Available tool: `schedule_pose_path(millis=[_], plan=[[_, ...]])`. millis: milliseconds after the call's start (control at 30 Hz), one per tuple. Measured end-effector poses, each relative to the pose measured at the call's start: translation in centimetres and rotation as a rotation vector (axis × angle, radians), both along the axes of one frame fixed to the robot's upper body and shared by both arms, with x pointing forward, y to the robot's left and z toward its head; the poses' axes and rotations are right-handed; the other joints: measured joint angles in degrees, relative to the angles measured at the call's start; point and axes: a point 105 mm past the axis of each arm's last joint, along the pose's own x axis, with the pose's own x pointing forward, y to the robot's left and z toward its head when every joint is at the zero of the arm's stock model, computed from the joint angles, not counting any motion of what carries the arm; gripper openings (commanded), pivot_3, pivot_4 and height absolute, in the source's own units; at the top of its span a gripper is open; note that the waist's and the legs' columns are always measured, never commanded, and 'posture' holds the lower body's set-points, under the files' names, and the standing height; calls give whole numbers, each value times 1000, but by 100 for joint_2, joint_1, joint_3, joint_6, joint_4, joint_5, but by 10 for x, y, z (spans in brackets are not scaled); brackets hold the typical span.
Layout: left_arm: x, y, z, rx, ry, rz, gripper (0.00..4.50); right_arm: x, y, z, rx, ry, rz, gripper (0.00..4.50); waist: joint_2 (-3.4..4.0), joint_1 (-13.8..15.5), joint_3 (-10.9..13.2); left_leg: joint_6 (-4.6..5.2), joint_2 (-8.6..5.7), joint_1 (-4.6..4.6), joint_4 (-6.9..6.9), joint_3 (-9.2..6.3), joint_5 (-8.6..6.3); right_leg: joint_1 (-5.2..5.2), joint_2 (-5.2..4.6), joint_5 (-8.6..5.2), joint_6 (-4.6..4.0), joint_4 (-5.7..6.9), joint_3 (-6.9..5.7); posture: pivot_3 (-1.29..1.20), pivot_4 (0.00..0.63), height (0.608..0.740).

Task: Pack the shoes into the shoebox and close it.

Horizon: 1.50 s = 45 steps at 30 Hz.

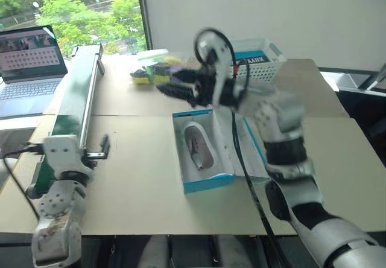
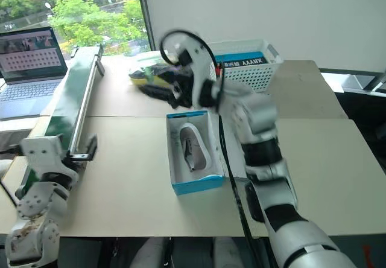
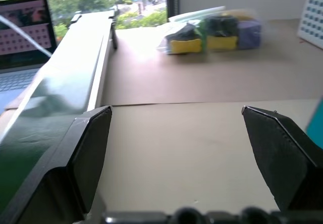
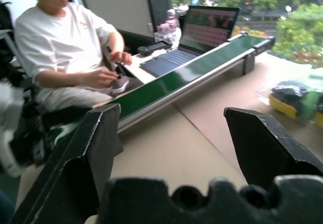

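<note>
Shoebox (image 1: 205, 183) on the tan table (image 1: 132, 177), lid swung back to the robot's right, blue rim all round, white inside. One shoe (image 1: 199, 146) lying in the box, pale sole edge visible, toe toward the far end (second shoe not made out).

Right gripper (image 1: 176, 86) raised above the far end of the shoebox, pointing toward the robot's left, blurred in the head views. In the right wrist view, its two black fingers (image 4: 91, 153) wide apart with nothing between them. Beyond those fingers: a long green conveyor rail (image 4: 186, 75), an open laptop (image 4: 202, 32) at the rail's far end, and a seated person (image 4: 65, 52) in a white shirt past the rail. Off to one side of the fingers, a pack of coloured sponges (image 4: 298, 103) on the table.

Left gripper (image 1: 104, 148) low and well to the left of the shoebox, just beside the near end of the conveyor rail. In the left wrist view, its fingers (image 3: 91, 153) also spread wide, bare table between them, nothing held. Straight ahead of those fingers, well apart, the sponge pack by the window edge; the rail alongside one finger.

White lattice basket (image 1: 262, 63) behind the right gripper, past the far end of the shoebox.
</note>
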Motion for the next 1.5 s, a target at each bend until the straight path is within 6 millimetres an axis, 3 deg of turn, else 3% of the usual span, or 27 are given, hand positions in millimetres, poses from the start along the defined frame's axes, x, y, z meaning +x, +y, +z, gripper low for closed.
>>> schedule_pose_path(millis=[67, 133, 200, 467, 700, 1500], plan=[[-5, 12, -11, -6, 56, 39, 4384, -3, -3, -38, -82, 33, -13, 3913, 2, -30, 1, -1, 1, 4, 6, 3, 1, -3, 2, 3, -4, 9, 3, 0, 150, 735], [-7, 15, -19, -19, 88, 41, 4384, -6, -1, -55, -108, 24, -13, 3913, 2, -65, 2, -3, 13, 17, 6, 10, 2, 1, 11, 9, -12, 9, 4, 0, 150, 735], [-8, 18, -21, -33, 96, 44, 4500, -8, 4, -61, -117, 5, -11, 4427, 2, -76, 1, -3, 23, 26, 4, 15, 2, 3, 19, 11, -17, 9, 5, 0, 150, 735], [-19, 33, -21, -50, 109, 92, 4500, -17, 21, -76, -94, 14, -6, 4481, 1, -48, 1, -4, 33, 27, 4, 16, 1, 5, 28, 13, -21, 7, 7, 0, 150, 735], [-21, 36, -24, -71, 127, 101, 4500, -25, 33, -77, -83, -9, 34, 4481, 1, -47, 1, -5, 34, 32, 4, 16, 1, 8, 28, 14, -22, 7, 6, 0, 150, 735], [-19, 35, -25, -78, 148, 92, 4500, -21, 41, -80, -98, -25, -30, 4481, 0, -47, 1, -6, 36, 31, 4, 18, 1, 6, 28, 15, -24, 7, 7, 0, 150, 735]])
